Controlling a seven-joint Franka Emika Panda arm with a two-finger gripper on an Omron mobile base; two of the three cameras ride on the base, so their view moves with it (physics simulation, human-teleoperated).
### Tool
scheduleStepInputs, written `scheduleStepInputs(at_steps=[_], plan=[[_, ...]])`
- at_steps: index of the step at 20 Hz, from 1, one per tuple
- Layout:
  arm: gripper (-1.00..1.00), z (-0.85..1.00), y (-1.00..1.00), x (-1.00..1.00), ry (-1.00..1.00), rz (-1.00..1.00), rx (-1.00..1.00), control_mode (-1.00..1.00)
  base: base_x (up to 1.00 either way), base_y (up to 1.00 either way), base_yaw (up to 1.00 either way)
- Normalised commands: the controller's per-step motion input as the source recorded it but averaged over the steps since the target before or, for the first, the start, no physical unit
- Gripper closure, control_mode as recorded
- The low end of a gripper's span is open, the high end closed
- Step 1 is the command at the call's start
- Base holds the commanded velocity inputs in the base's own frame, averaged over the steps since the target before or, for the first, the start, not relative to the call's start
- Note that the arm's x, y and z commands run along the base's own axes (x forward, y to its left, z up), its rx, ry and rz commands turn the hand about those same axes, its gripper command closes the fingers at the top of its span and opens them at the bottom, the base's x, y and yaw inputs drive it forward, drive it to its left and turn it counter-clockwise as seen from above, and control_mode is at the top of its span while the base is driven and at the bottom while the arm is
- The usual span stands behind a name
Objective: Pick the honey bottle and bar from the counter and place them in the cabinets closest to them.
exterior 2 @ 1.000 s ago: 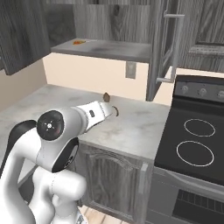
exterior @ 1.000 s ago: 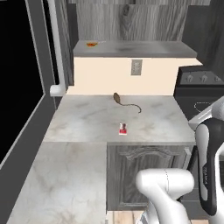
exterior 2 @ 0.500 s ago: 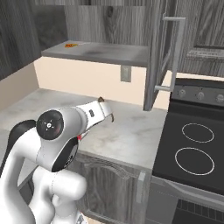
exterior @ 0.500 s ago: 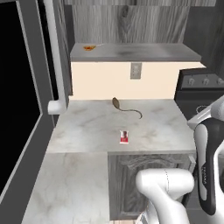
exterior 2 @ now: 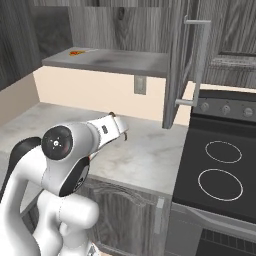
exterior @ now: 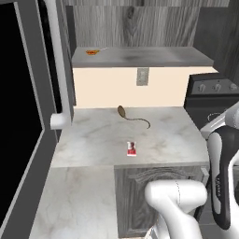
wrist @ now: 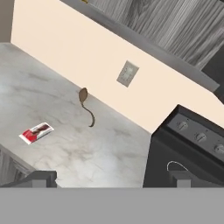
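Observation:
The bar (exterior: 131,148), a small red and white packet, lies flat on the pale marbled counter (exterior: 93,135) near its front edge. In the hand view the bar (wrist: 36,132) is at the left, well ahead of my gripper (wrist: 113,177). The jaws stand wide open with nothing between them, held high above the counter (wrist: 65,105). The open upper cabinet's grey shelf floor (exterior: 140,56) hangs over the back wall. The honey bottle is out of view.
A brown teardrop thing with a thin tail (exterior: 122,111) lies at the back of the counter. A flat orange pastry (exterior: 92,52) sits on the shelf's left end. An open cabinet door (exterior 2: 175,75) juts out beside the black stovetop (exterior 2: 220,165).
The whole picture has shifted in both base views, so the base has driven. The bar and the teardrop thing keep their places on the counter. The gripper stays open.

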Motion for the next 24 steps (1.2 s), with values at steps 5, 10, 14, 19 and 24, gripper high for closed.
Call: scheduleStepInputs(at_steps=[5,10,14,19,24], plan=[[-1.0,0.0,0.12,0.0,0.0,0.0,0.0,-1.0,0.0,0.0,0.0],[-1.0,-0.11,0.47,0.0,0.0,0.0,0.0,-1.0,0.0,0.0,0.0],[-1.0,-0.09,0.37,-0.03,0.0,0.0,0.0,-1.0,0.0,0.0,0.0],[-1.0,0.0,0.14,-0.07,0.0,0.0,0.02,-1.0,0.0,0.0,0.0],[-1.0,-0.22,0.27,0.0,0.0,-0.06,0.04,-1.0,0.0,0.0,0.0]])
